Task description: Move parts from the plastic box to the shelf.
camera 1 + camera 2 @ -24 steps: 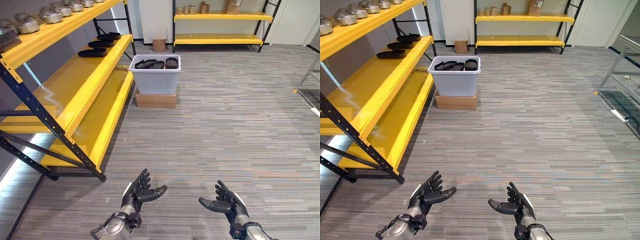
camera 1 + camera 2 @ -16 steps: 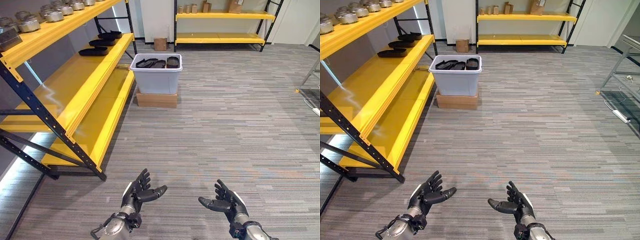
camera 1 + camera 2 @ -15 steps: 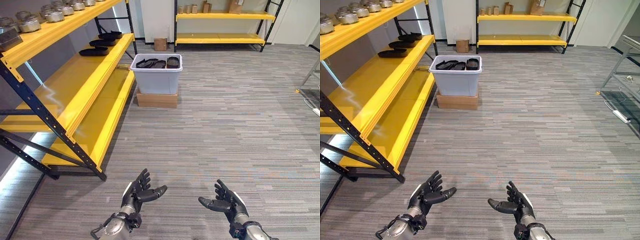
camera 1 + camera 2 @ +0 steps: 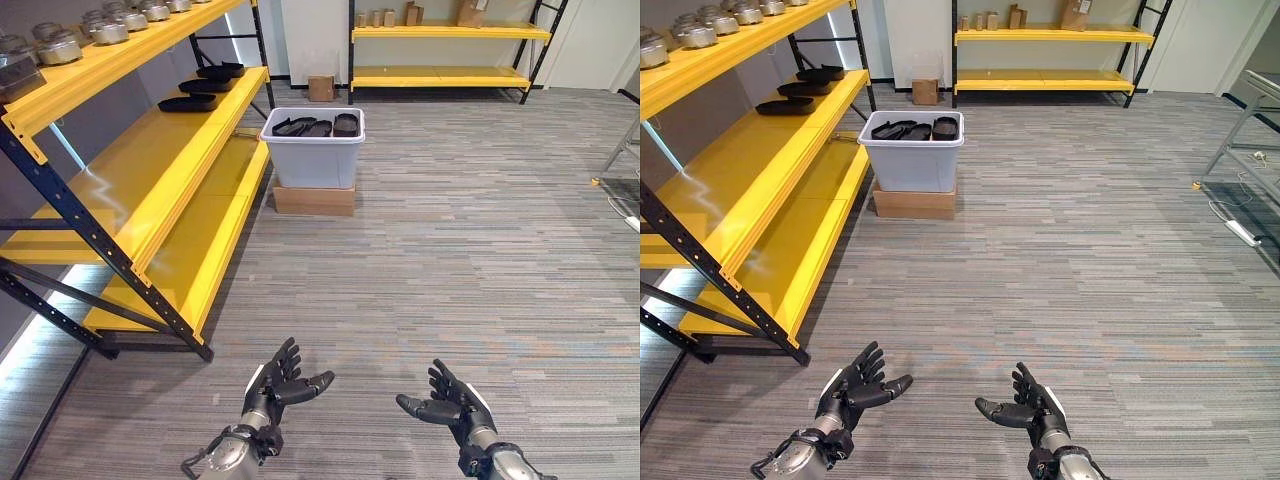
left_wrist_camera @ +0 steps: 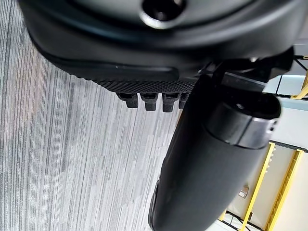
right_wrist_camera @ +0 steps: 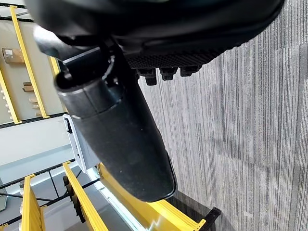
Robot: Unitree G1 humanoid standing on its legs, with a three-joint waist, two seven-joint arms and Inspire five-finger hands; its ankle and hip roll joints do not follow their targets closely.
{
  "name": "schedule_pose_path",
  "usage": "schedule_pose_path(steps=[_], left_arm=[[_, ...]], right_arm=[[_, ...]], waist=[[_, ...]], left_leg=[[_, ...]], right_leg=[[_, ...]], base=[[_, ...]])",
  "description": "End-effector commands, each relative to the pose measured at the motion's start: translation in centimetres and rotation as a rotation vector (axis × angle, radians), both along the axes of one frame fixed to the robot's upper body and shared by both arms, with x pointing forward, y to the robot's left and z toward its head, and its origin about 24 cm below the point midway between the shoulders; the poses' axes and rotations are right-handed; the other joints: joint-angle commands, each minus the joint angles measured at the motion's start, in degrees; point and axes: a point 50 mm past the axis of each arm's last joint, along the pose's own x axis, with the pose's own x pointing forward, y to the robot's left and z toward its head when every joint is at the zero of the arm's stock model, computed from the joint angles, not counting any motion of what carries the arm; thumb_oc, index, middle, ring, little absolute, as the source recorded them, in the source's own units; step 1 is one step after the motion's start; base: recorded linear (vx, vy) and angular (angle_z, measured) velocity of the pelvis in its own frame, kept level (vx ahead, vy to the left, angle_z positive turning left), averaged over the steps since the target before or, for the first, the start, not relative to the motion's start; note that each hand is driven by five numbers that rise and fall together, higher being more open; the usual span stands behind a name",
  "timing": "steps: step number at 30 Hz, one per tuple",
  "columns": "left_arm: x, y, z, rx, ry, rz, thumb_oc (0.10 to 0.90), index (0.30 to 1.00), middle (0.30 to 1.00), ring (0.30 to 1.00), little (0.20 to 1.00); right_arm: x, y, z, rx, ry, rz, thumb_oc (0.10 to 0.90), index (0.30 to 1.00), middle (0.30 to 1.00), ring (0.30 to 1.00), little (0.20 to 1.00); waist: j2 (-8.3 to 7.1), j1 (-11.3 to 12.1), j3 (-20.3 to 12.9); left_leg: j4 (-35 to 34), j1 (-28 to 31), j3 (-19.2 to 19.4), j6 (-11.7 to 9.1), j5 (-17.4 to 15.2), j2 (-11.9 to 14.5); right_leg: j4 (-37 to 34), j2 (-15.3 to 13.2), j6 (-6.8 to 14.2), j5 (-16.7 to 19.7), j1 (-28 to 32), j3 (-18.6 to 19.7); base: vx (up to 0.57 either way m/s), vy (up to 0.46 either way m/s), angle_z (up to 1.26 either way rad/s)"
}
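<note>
Fingers of both hands spread, plastic box (image 4: 311,150) beside shelf (image 4: 150,190)

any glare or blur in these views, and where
Left eye view: bright glare patches on the glossy yellow shelf, and a light strip glowing on the floor under it. Right eye view: the same sheen on the shelf; the plastic box reads clearly. Left wrist view: the left hand looms so close that it looks soft. Right wrist view: the right hand likewise.
</note>
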Motion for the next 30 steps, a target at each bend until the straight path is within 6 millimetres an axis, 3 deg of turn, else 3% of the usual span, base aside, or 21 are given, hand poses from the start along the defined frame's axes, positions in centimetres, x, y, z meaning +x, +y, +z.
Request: schedule_pose_path(steps=[1, 19, 24, 27, 30], left_arm=[[3.2, 0.2, 3.1, 0.011, -0.199, -0.028, 0.9, 1.0, 1.0, 1.0, 1.0], [3.6, 0.4, 3.5, 0.02, -0.222, -0.022, 0.9, 1.0, 1.0, 1.0, 1.0], [4.2, 0.4, 4.3, 0.01, -0.258, -0.021, 0.9, 1.0, 1.0, 1.0, 1.0], [4.6, 0.3, 4.8, 0.011, -0.28, -0.03, 0.9, 1.0, 1.0, 1.0, 1.0], [5.4, 0.1, 5.8, 0.02, -0.323, -0.046, 0.9, 1.0, 1.0, 1.0, 1.0]], right_arm=[[3.2, 0.1, 3.4, -0.022, -0.214, 0.055, 0.9, 1.0, 1.0, 1.0, 1.0], [3.4, 0.1, 3.8, -0.016, -0.237, 0.058, 0.9, 1.0, 1.0, 1.0, 1.0], [4.2, 0.3, 4.2, -0.041, -0.262, 0.071, 0.9, 1.0, 1.0, 1.0, 1.0], [4.6, 0.6, 4.4, -0.035, -0.27, 0.076, 0.9, 1.0, 1.0, 1.0, 1.0], [5.1, 1.0, 4.4, -0.025, -0.276, 0.086, 0.9, 1.0, 1.0, 1.0, 1.0]], waist=[[-2.24, 0.11, -2.18], [-2.89, 0.36, -2.0], [-3.28, 0.85, -1.5], [-3.48, 1.14, -0.9], [-3.27, 1.13, 0.42]], left_leg=[[-0.42, 0.08, -1.76, -1.82, -0.16, 2.65], [-0.42, -0.27, -1.69, -1.68, -0.59, 2.46], [-0.42, -0.86, -1.52, -1.04, -0.91, 1.93], [0.06, -1.72, -1.41, -0.49, -1.03, 1.33], [4.71, -5.11, -2.18, 1.21, -3.38, -0.5]], right_leg=[[1.44, -1.96, 2.06, -0.22, -0.11, 0.12], [0.85, -2.14, 2.21, -0.14, -0.18, 0.07], [0.69, -2.8, 2.78, 0.03, -0.78, 0.35], [1.93, -3.56, 3.08, -0.25, -1.63, 0.47], [8.65, -5.36, 4.1, -1.34, -5.1, 0.54]], base=[[0.0, 0.0, 0.0], [0.0, 0.0, 0.0], [0.03, 0.047, 0.0], [0.0, 0.097, -0.03], [0.0, 0.175, 0.0]])
